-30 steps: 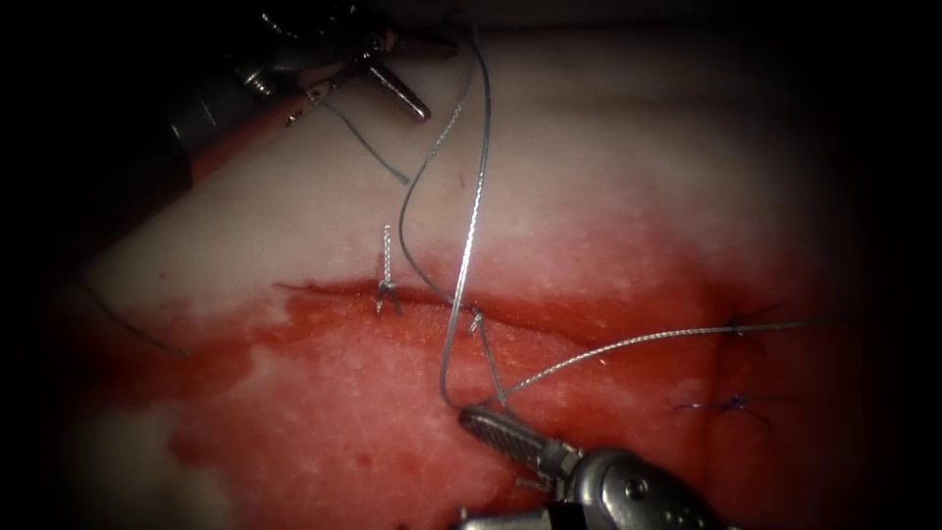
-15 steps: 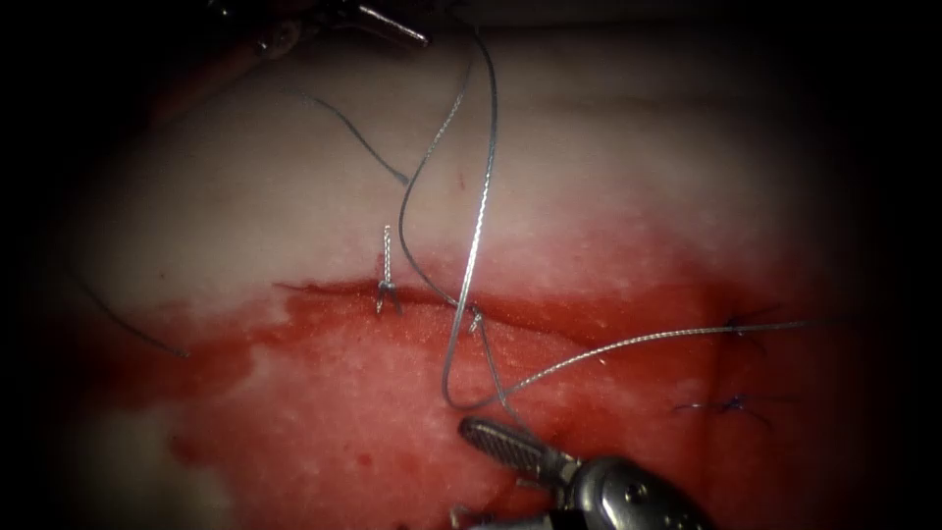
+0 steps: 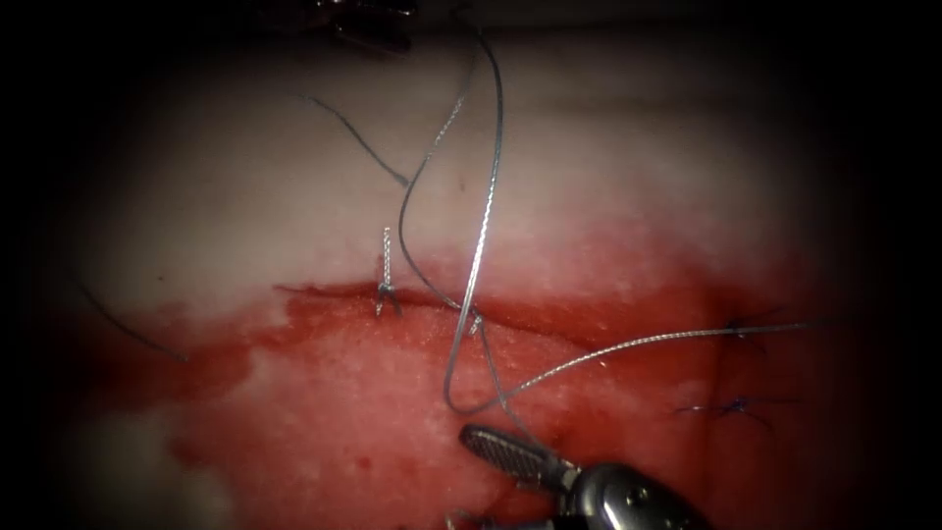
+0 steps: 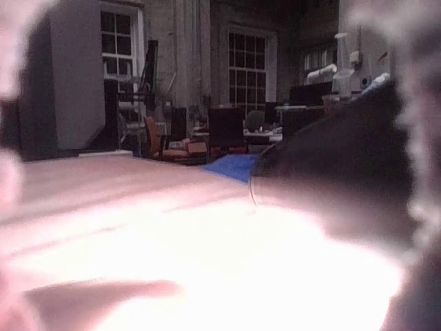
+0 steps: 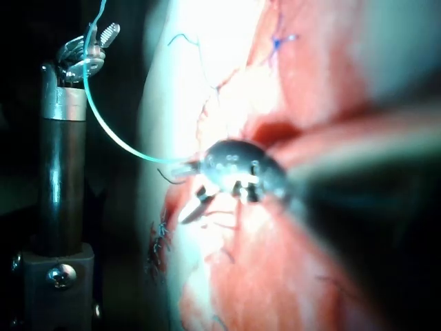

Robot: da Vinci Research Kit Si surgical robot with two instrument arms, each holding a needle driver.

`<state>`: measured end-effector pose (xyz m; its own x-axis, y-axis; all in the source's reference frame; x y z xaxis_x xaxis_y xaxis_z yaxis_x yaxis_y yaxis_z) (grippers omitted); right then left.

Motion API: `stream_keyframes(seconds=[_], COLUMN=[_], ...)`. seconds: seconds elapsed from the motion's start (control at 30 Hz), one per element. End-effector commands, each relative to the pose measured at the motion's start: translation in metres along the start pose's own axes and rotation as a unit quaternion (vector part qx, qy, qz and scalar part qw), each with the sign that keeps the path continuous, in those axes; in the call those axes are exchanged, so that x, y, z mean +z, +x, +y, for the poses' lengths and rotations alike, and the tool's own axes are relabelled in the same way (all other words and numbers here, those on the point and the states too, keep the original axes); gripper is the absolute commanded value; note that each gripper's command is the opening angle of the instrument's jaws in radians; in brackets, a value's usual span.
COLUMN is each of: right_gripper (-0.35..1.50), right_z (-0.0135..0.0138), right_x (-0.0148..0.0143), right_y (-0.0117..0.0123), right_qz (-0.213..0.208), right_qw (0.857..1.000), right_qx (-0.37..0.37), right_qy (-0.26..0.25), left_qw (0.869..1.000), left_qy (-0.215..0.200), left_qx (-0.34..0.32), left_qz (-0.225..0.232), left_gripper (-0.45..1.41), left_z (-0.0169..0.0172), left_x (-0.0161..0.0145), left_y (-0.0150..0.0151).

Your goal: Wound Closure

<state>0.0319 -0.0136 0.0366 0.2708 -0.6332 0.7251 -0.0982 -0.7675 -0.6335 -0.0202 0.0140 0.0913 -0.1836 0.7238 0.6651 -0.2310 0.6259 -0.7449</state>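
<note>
Endoscope view: right tool jaws apart, empty; thread loops over cut; left tool jaws can't tell.

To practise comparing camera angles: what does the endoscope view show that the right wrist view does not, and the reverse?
Endoscope view: the whole cut across the tissue, a tied stitch on it, and the thread looping over it.

Right wrist view: a close look at the left hand, with thread running to it; whether it holds the thread, I cannot tell.

Both: the right hand, open and holding nothing, the red fluid and the blue stitches. Where the needle is, I cannot tell.
</note>
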Motion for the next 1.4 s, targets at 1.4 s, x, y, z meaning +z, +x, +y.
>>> stream_keyframes(seconds=[1.4], right_gripper=[1.09], right_z=[-0.0004], right_x=[0.001], right_y=[-0.0008], right_qz=[-0.004], right_qw=[1.0], right_qx=[0.002], right_qy=[-0.001], left_qw=[0.993], left_qy=[-0.108], left_qx=[0.004], left_qz=[-0.046], left_gripper=[-0.45], left_z=[0.004], left_x=[0.0058], left_y=[-0.0029])
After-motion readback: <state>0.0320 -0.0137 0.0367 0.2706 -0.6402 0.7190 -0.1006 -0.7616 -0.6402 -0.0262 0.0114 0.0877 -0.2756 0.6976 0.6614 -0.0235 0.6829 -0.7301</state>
